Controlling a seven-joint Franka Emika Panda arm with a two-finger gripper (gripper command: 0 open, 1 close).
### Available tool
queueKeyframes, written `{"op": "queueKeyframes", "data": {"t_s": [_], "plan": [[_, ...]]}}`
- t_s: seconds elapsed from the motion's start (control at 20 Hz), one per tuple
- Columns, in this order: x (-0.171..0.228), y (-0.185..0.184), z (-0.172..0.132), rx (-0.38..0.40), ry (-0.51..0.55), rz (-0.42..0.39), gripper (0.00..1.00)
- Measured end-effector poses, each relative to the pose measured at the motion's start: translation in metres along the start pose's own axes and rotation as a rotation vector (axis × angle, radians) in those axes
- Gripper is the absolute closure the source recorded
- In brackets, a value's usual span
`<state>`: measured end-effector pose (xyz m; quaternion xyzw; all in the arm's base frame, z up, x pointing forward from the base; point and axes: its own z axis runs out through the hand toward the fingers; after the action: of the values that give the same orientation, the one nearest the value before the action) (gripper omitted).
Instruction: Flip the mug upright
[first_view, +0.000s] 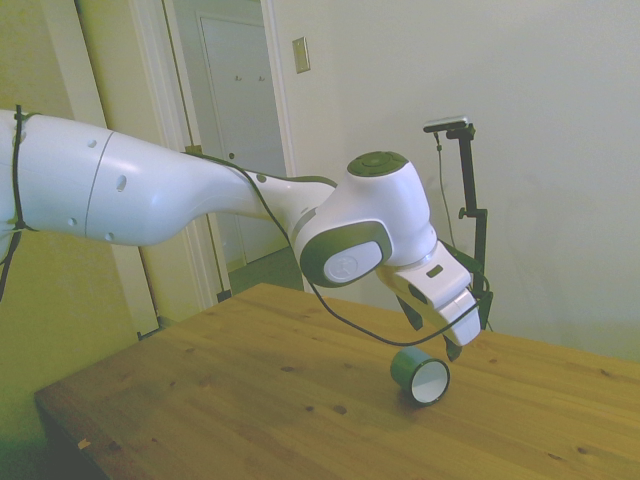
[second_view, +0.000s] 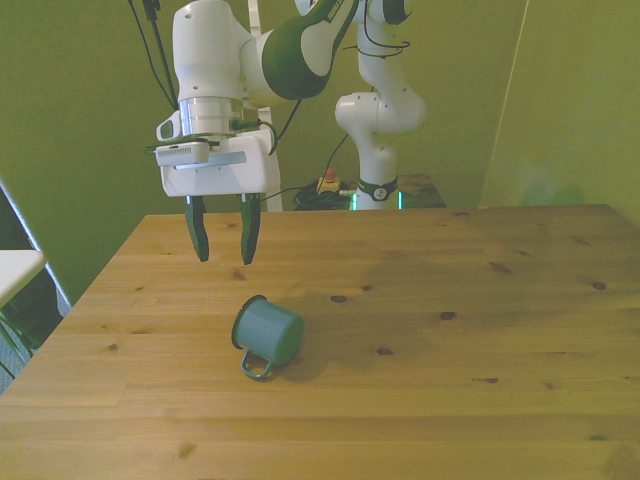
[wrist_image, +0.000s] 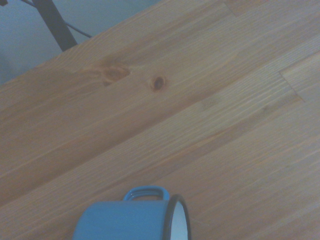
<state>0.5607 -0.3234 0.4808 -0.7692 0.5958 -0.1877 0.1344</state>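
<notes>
Mug (second_view: 270, 333) teal-green, white inside; gripper (second_view: 224, 238) white, dark fingers; table (second_view: 480, 300) knotty pine.

A knotty wooden table (first_view: 250, 400) fills the foreground. Behind it in the side view stand a pale wall (first_view: 540, 120) with a switch plate (first_view: 301, 54), and a white panelled door (first_view: 235, 90) in a white-framed doorway.

Mug (second_view: 268, 334) on its side on table (second_view: 480, 330); gripper (second_view: 224, 240) above, apart.

White arm (first_view: 150, 190), grey joints, black cable, dark-fingered claw (second_view: 224, 255).
</notes>
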Motion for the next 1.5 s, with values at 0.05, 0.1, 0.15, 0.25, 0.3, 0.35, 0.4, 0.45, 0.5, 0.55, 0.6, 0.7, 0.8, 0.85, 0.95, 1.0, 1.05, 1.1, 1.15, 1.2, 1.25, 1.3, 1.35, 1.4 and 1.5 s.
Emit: {"op": "queueKeyframes", "data": {"t_s": [0.05,0.1,0.15,0.25,0.3,0.35,0.4,0.45,0.5,0.55,0.6,0.7,0.8,0.85,0.95,1.0,1.05,1.1,1.15,1.2,1.25,1.3,1.35,1.4,1.5], "plan": [[0.001,0.000,0.000,0.001,0.002,0.000,0.00],[0.002,-0.001,0.001,0.001,0.006,0.000,0.00],[0.004,-0.003,0.004,0.001,0.006,0.001,0.00],[0.009,-0.007,0.015,0.013,-0.005,0.015,0.00],[0.011,-0.008,0.022,0.023,-0.019,0.017,0.00],[0.011,-0.009,0.030,0.035,-0.039,0.015,0.00],[0.011,-0.010,0.037,0.049,-0.061,0.010,0.00],[0.011,-0.010,0.043,0.060,-0.091,0.005,0.00],[0.010,-0.009,0.047,0.073,-0.125,-0.001,0.00],[0.011,-0.006,0.049,0.082,-0.155,-0.005,0.00],[0.012,-0.003,0.050,0.086,-0.182,-0.004,0.00],[0.016,0.004,0.049,0.093,-0.222,0.005,0.00],[0.019,0.008,0.049,0.106,-0.259,0.025,0.00],[0.021,0.010,0.051,0.114,-0.273,0.035,0.00],[0.023,0.012,0.058,0.123,-0.308,0.058,0.00],[0.025,0.013,0.064,0.125,-0.327,0.072,0.00],[0.027,0.015,0.070,0.120,-0.337,0.081,0.00],[0.036,0.014,0.085,0.105,-0.333,0.093,0.00],[0.037,0.013,0.084,0.105,-0.336,0.093,0.00],[0.037,0.014,0.085,0.106,-0.344,0.095,0.00],[0.038,0.015,0.086,0.113,-0.352,0.105,0.00],[0.040,0.017,0.087,0.123,-0.363,0.119,0.00],[0.042,0.019,0.089,0.131,-0.379,0.130,0.00],[0.045,0.022,0.090,0.140,-0.392,0.140,0.00],[0.047,0.025,0.091,0.178,-0.426,0.149,0.00]]}}
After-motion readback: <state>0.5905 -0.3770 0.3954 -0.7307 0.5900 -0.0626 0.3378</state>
